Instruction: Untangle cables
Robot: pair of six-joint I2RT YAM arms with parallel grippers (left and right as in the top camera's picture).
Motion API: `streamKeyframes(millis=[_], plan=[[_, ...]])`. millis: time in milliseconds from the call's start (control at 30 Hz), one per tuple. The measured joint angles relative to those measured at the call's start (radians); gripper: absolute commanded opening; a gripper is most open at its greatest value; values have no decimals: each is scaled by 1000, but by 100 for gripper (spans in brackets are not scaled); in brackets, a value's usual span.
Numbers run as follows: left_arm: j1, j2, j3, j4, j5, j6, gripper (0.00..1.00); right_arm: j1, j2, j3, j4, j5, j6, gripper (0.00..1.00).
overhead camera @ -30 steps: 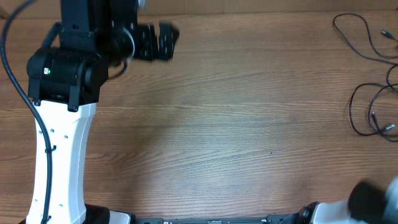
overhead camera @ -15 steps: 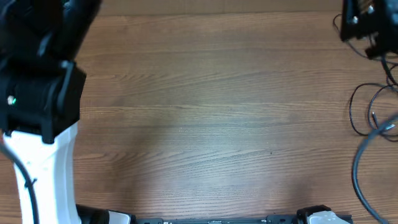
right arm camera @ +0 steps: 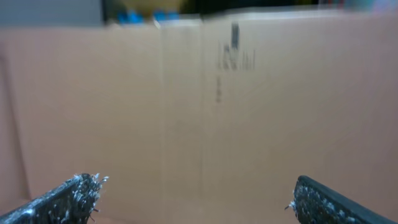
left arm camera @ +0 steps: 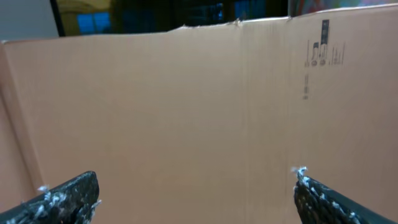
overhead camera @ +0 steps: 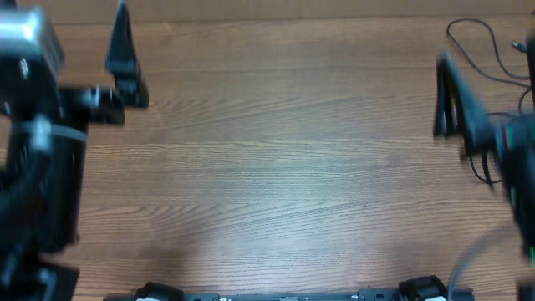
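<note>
Left gripper (left arm camera: 196, 180): jaws spread wide, nothing between them. Both fingers (left arm camera: 65, 198) carry white flecks on their tips. Its wrist camera faces a plain cardboard wall (left arm camera: 186, 106) with small printed marks at the upper right.

Right gripper (right arm camera: 194, 183): jaws likewise wide apart and empty. Its view is soft, showing the same kind of cardboard with printed marks near the top.

Overhead: the left arm (overhead camera: 38, 159) sits at the left edge and the right arm (overhead camera: 501, 142) at the right edge of the wooden table (overhead camera: 276, 150) — both blurred.

The cables (overhead camera: 493, 46) are thin black strands looping at the far right corner of the table — just beyond the right arm, partly hidden by it, in neither gripper. Whether they are tangled cannot be told.
</note>
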Motion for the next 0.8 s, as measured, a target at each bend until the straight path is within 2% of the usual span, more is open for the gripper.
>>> streamKeyframes(millis=[167,333,533,800], plan=[[0,-183,-261,70,-18,-2,100,-11,-403,-216,59,-25,19,100],[0,-333,-364,93,-17,-19,100,-58,-667,-259,-3,-31,32,100],[0,-447,-365,84,-17,-39,100,-66,-729,-238,-94,-38,45,100],[0,-504,-370,65,-16,-55,100,-68,-729,-250,-58,-48,68,100]])
